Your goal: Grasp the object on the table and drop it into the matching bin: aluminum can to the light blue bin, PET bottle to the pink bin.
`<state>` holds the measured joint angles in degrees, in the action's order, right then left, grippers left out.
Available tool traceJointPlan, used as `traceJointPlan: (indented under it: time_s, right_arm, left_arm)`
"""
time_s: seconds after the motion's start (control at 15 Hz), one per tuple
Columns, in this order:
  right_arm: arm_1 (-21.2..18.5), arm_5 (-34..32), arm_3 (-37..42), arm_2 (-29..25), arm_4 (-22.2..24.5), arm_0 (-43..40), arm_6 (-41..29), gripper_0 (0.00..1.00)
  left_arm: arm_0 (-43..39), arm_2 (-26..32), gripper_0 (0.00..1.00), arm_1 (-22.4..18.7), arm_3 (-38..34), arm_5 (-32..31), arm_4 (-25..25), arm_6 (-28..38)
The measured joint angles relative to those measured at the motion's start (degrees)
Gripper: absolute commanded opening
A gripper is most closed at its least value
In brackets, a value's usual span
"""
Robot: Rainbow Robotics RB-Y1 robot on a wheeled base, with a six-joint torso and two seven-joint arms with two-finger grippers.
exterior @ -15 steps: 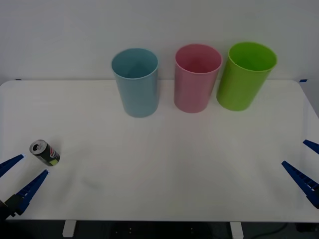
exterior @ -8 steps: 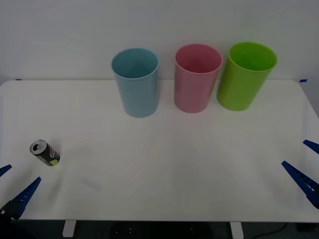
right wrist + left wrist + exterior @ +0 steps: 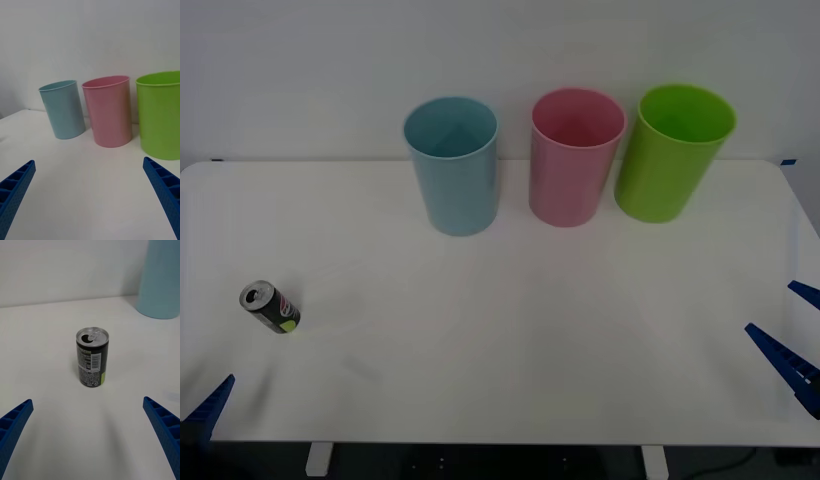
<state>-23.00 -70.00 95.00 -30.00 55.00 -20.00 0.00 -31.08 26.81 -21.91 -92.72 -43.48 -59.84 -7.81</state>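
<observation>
The left hand (image 3: 208,402) has slid back toward the counter (image 3: 510,340) edge, fingers spread wide and empty. The can (image 3: 270,307) stands untouched nearby, so the grasp isn't started.

The aluminum can (image 3: 92,357) has tiny white words and a barcode on its dark side, but they look too small to read. No other words or numbers can be read.

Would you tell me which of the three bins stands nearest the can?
The light blue bin, leftmost in the row; the pink bin and green bin stand farther from the can.
</observation>
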Motion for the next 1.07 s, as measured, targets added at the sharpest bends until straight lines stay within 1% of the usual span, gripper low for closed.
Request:
traceJointPlan:
  time_s: [0.2,0.33,0.47,0.6,0.73,0.87,1.07]
  right_arm:
    - [0.0,0.0,0.0,0.0,0.0,0.0,0.0,1.0]
    - [0.0,0.0,0.0,0.0,0.0,0.0,0.0,1.0]
    - [0.0,0.0,0.0,0.0,0.0,0.0,0.0,1.0]
    - [0.0,0.0,0.0,0.0,0.0,0.0,0.0,1.0]
    - [0.0,0.0,0.0,0.0,0.0,0.0,0.0,1.0]
    - [0.0,0.0,0.0,0.0,0.0,0.0,0.0,1.0]
    - [0.0,0.0,0.0,0.0,0.0,0.0,0.0,1.0]
  left_arm:
    - [-0.4,-2.6,1.0,0.1,0.0,5.0,1.4,0.2]
    - [0.1,-4.1,1.0,0.7,0.0,7.1,2.1,0.2]
    - [0.6,-5.3,1.0,1.3,0.1,7.2,2.3,-1.0]
    - [1.9,-6.9,1.0,1.6,2.0,7.3,4.1,-5.6]
    - [4.3,-7.9,1.0,1.7,5.3,7.3,6.0,-9.4]
    - [6.7,-8.2,1.0,2.1,7.8,7.3,7.1,-10.6]
    - [10.0,-8.3,1.0,4.0,10.4,7.4,8.2,-11.0]
